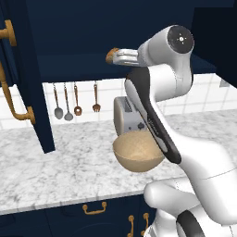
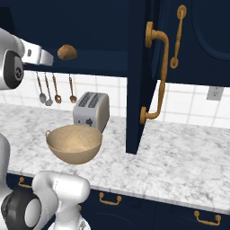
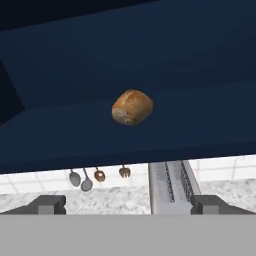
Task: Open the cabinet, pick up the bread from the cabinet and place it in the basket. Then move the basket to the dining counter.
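The cabinet stands open, its navy doors (image 1: 32,92) (image 2: 137,76) swung out toward me. On its dark shelf (image 3: 75,140) lies the bread (image 3: 132,107) (image 1: 111,56) (image 2: 67,52), a small golden-brown roll. My gripper (image 3: 130,205) (image 1: 119,57) (image 2: 52,57) is open at shelf height, just short of the bread and pointing at it, with nothing between its fingers. Below, the tan woven basket (image 1: 136,152) (image 2: 74,143) sits on the marble counter in front of the toaster. The dining counter is out of view.
A silver toaster (image 1: 126,113) (image 2: 92,109) stands behind the basket against the tiled wall. Several utensils (image 1: 76,102) (image 2: 56,90) hang under the cabinet. Navy drawers with brass pulls (image 1: 94,209) (image 2: 110,199) run below the marble counter (image 1: 69,171) (image 2: 179,161).
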You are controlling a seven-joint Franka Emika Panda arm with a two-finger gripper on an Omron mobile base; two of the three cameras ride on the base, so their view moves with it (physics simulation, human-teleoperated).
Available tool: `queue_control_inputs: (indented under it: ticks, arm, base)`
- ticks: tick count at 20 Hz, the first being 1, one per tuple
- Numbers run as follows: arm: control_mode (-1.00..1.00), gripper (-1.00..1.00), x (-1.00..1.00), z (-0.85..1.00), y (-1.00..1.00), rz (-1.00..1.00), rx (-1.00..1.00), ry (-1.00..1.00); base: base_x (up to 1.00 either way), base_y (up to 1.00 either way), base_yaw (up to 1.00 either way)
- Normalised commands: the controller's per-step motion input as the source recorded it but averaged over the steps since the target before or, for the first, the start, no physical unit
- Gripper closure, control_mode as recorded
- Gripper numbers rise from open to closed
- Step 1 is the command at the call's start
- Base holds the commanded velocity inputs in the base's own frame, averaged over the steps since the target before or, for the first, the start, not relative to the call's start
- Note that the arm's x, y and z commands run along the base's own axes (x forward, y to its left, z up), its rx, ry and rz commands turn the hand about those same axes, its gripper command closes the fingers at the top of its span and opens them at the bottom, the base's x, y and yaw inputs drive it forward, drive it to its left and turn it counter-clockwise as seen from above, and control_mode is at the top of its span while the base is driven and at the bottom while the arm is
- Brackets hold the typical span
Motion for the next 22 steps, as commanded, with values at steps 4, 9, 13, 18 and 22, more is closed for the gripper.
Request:
queue_control_inputs:
  ticks: [4,9,13,18,22]
  arm:
    - [-1.0,-1.0,0.58,-0.04,0.0,0.0,0.0,0.0]
    - [-1.0,-1.0,0.4,-0.21,0.0,-0.04,0.0,-0.06]
    - [-1.0,-1.0,0.41,-0.04,0.02,-0.18,0.0,0.0]
    - [-1.0,-1.0,0.42,0.0,0.12,-0.17,0.0,-0.01]
    - [-1.0,-1.0,0.41,0.0,0.19,-0.02,0.01,0.0]
  base:
    - [0.0,0.0,0.0]
    - [0.0,0.0,0.0]
    - [0.0,0.0,0.0]
    - [0.0,0.0,0.0]
    - [0.0,0.0,0.0]
